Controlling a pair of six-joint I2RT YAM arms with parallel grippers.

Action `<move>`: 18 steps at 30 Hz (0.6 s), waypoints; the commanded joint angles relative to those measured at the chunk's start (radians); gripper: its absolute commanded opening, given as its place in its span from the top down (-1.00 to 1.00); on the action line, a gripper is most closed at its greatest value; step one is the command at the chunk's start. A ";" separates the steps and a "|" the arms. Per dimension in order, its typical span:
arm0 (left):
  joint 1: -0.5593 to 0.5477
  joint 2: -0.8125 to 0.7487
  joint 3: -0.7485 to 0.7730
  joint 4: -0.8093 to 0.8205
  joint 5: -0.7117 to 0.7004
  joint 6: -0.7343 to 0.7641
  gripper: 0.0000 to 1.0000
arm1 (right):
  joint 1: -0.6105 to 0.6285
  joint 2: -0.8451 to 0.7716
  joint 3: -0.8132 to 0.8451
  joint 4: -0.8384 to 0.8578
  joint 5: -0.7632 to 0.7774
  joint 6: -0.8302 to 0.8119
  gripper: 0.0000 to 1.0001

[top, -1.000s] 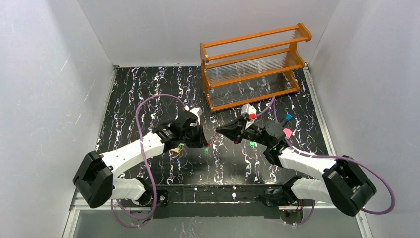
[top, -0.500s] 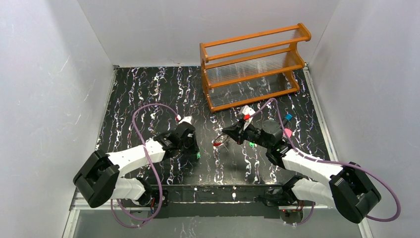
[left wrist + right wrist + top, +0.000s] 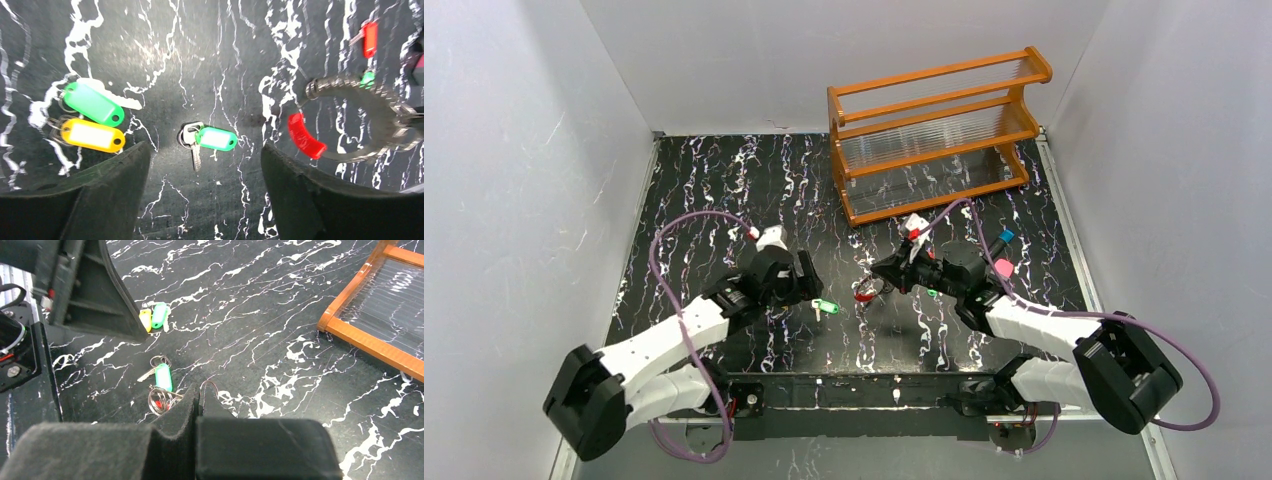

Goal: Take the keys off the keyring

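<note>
The keyring (image 3: 358, 91), a ribbed silvery coil with a red segment (image 3: 306, 136), hangs just above the table with my right gripper (image 3: 199, 394) shut on it; in the top view the keyring (image 3: 865, 293) shows at that gripper's tip. A green-tagged key (image 3: 215, 138) lies loose on the table between the fingers of my open left gripper (image 3: 205, 147), touching neither. Two more keys, one green (image 3: 92, 103) and one yellow (image 3: 92, 136), lie together further left. A red-tagged key (image 3: 370, 39) and a small green piece (image 3: 368, 77) show beyond the ring; whether they hang on it I cannot tell.
An orange wooden rack (image 3: 934, 135) with a ribbed clear panel stands at the back right of the black marbled table (image 3: 724, 190). White walls close in the left, right and back. The two arms' heads sit close together near the middle.
My left gripper went from shut to open and pulled back to the left, leaving the green-tagged key lying on the table. The right gripper stayed shut on the keyring and shifted slightly right.
</note>
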 commanded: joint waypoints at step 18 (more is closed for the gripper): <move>0.020 -0.494 0.277 -0.539 -0.425 0.230 -0.97 | -0.002 -0.370 -0.269 -0.279 0.050 0.344 0.51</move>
